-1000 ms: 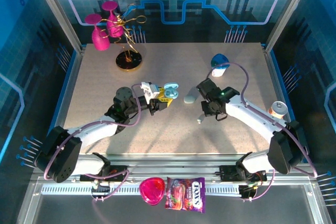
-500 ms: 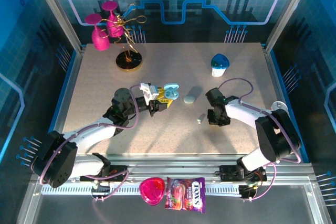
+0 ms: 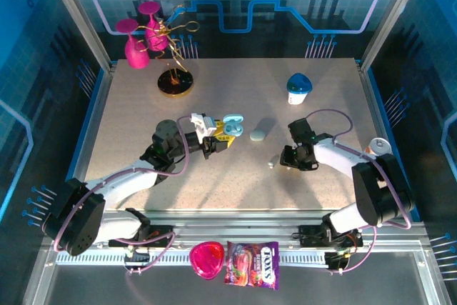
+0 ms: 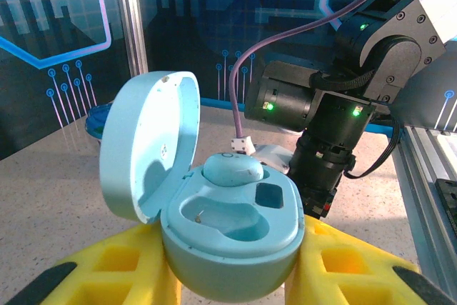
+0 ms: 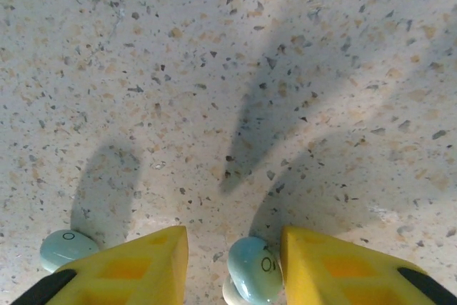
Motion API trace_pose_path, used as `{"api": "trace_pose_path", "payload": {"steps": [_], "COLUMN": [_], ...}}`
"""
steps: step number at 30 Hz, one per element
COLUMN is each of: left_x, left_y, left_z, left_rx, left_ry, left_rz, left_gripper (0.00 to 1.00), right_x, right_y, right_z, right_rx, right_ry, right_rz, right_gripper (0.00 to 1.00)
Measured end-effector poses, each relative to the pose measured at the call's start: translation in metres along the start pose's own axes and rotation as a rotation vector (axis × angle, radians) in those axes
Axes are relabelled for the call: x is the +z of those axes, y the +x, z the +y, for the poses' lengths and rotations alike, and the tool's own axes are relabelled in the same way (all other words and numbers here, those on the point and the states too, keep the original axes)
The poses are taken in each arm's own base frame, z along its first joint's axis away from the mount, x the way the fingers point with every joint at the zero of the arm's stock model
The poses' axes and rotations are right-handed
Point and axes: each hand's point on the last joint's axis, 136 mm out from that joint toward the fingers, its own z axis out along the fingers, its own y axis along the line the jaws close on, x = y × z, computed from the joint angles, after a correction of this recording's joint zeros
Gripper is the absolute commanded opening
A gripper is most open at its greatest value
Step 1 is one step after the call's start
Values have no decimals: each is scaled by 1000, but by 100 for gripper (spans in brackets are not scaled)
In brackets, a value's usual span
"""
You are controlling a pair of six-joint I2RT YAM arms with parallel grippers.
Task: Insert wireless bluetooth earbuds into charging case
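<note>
My left gripper (image 3: 223, 137) (image 4: 228, 251) is shut on the light-blue charging case (image 3: 230, 126) (image 4: 228, 237), held just above the table with its lid (image 4: 146, 151) hinged open to the left. One earbud (image 4: 232, 169) sits in the case's far socket, and the near socket (image 4: 228, 216) is empty. My right gripper (image 3: 287, 158) (image 5: 234, 237) points down at the table, open. Another earbud (image 5: 250, 269) lies between its yellow fingers, close against the right one with a gap to the left. A further earbud (image 5: 64, 246) (image 3: 270, 164) lies on the table beside the left finger.
A pale oval object (image 3: 258, 133) lies between the two grippers. A blue-topped white container (image 3: 299, 87) stands at the back right, and a gold stand (image 3: 173, 82) with pink glasses at the back left. A candy bag (image 3: 251, 255) lies on the front rail.
My right gripper has opened and drawn back to the right, while the small earbud stays on the table. The left arm and the case have hardly moved.
</note>
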Motion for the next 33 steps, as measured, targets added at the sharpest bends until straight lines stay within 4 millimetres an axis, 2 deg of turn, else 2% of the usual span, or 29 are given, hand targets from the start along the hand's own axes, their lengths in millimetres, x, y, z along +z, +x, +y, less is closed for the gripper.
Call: {"api": "trace_pose_path", "payload": {"steps": [14,33], "left_x": [1,1], "left_y": [1,1], "left_z": [-1,-1], "left_rx": [-5,-4], "left_ry": [7,7], "left_rz": [3,3], "left_gripper": [32,32], "right_x": [-4,3], "right_y": [4,3], "right_z": [13,11], "right_rx": [4,16], "right_ry": [-103,-99], "right_rz": [-2,11], "right_gripper": [33,29]}}
